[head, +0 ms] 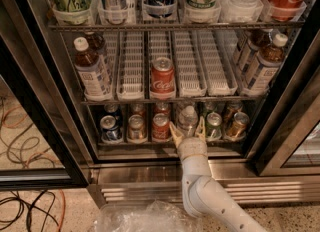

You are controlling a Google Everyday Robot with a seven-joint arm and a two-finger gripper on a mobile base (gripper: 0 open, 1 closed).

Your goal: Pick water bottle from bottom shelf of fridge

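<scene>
The jaws stand wide apart, one finger on each side of the water bottle (188, 117), low on its body; whether the pads already touch it I cannot tell. The gripper (188, 129) is at the front rail of the bottom shelf (150, 145) of the fridge (145, 173), reaching in from below on the white arm (200, 196). The bottle stands upright in its lane, between a red can (161, 126) and a green can (214, 125). Crumpled clear plastic (145, 218) lies on the floor before the fridge.
</scene>
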